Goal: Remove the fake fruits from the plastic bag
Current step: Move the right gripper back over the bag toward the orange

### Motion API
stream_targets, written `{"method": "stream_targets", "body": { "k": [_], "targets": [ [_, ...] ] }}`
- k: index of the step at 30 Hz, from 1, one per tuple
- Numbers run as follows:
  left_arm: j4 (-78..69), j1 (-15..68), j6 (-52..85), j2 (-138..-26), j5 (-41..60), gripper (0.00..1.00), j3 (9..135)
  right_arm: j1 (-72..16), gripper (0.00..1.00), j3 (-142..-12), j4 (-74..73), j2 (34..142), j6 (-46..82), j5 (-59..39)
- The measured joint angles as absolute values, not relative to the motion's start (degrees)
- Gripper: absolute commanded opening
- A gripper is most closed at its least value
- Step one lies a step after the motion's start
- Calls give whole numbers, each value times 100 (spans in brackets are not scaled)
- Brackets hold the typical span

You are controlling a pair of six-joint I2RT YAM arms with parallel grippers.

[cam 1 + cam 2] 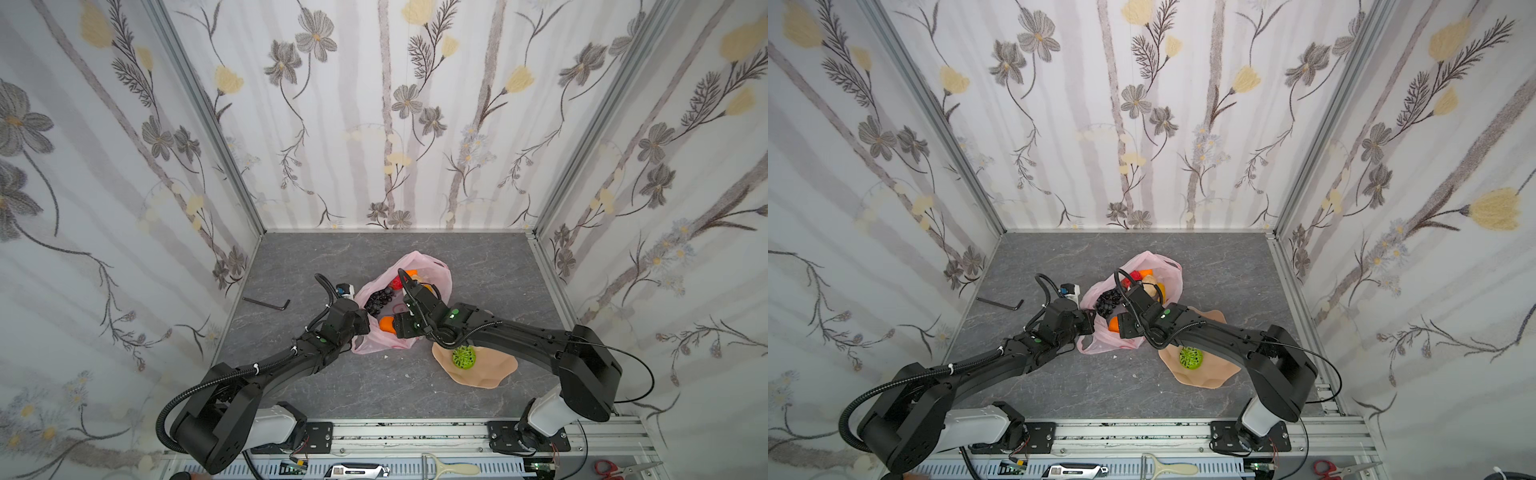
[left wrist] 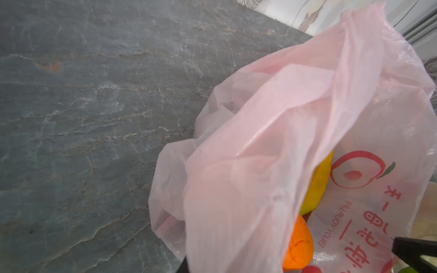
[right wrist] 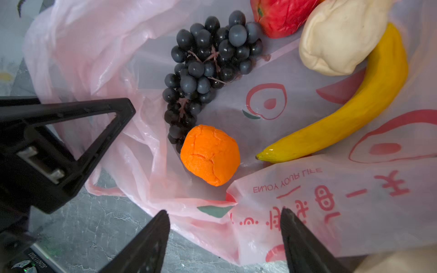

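My left jaws (image 1: 364,323) are pinched on the left rim of the plastic bag (image 1: 432,266), holding that thin pink film up off the desk (image 1: 332,386). In the left wrist view the film drapes close across the lens. My right jaws (image 3: 224,211) stand spread over the bag's near edge, gripping nothing, with 1 tip over the red print. The bag lies mid-desk with its mouth open. Inside, just ahead of my right jaws, sits 1 orange (image 3: 210,154), touching the foot of the dark grape bunch (image 3: 205,63). Beyond them lie the banana (image 3: 354,113), a beige lumpy fruit (image 3: 340,40) and the red apple (image 3: 281,16). A 2nd orange (image 1: 411,273) shows at the bag's far side. The bumpy green fruit (image 1: 464,357) is out already, on the peach dish (image 1: 494,370) beside the bag.
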State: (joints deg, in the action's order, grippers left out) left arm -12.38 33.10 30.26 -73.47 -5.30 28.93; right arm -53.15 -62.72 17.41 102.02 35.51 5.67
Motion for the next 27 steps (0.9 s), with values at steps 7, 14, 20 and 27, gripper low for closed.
{"method": "stream_targets", "body": {
  "k": [7, 14, 20, 27],
  "targets": [
    [-1135, 3310, 3245, -7502, -427, 23, 2705, -5448, 74, -6132, 1337, 10812, 3597, 296],
    [-1050, 3310, 3369, -7669, -432, 23, 2630, -5465, 74, -6082, 1190, 11000, 3614, 187],
    [-1031, 3310, 3406, -7743, -495, 22, 2550, -5468, 78, -6381, 1302, 10827, 3376, 180],
    [-1009, 3310, 3404, -7721, -558, 22, 2515, -5450, 70, -6976, 1621, 11142, 3004, 351]
  ]
}}
